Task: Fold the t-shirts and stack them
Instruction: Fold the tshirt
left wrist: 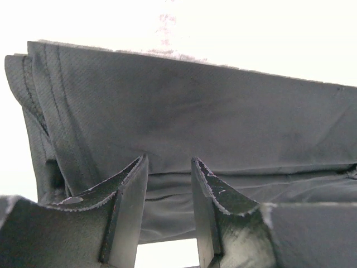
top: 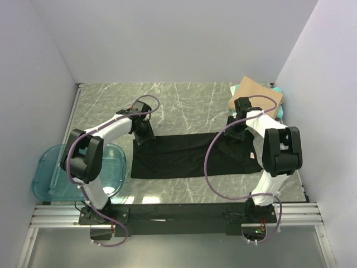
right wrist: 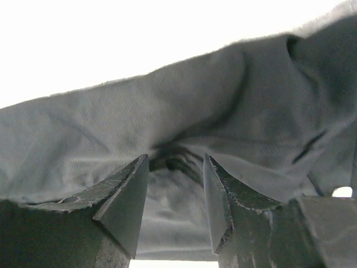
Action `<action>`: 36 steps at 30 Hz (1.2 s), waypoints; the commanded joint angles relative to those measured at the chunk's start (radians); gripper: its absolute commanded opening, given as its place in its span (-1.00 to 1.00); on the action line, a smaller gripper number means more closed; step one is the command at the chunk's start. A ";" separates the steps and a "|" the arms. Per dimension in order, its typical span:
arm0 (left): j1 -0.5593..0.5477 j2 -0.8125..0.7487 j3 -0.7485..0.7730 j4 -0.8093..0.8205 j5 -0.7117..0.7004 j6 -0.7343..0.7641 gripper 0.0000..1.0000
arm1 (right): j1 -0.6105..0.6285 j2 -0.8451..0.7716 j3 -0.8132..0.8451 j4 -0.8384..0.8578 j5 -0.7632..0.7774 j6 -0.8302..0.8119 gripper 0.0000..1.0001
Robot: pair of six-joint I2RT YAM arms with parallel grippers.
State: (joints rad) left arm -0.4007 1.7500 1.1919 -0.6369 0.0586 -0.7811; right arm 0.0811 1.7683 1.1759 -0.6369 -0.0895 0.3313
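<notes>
The black t-shirt lies on the table as a long flat band, folded lengthwise. My left gripper is down at its far left corner. There its jaws stand apart, and the dark cloth with its stitched hem lies just past the tips. My right gripper is at the far right end of the band. Its jaws are also apart, over a puckered bunch of cloth. A flat piece of tan cardboard lies at the back right, with a teal t-shirt showing under it.
A translucent blue plastic tub sits at the left edge beside the left arm's base. White walls close in the marble table on three sides. A metal rail runs along the near edge.
</notes>
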 commanded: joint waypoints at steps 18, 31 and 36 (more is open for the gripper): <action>-0.003 0.036 0.015 0.037 0.014 0.006 -0.15 | 0.017 0.036 0.051 -0.003 -0.042 -0.012 -0.53; -0.003 0.031 -0.020 0.062 0.026 0.039 -0.15 | 0.035 0.002 0.045 -0.061 -0.073 -0.005 -1.00; -0.003 0.039 -0.031 0.069 0.038 0.085 -0.16 | 0.071 -0.055 -0.002 -0.093 -0.069 0.054 -1.00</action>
State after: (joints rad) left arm -0.4007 1.7969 1.1660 -0.5919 0.0750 -0.7433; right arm 0.1242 1.7939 1.1942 -0.6830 -0.1524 0.3443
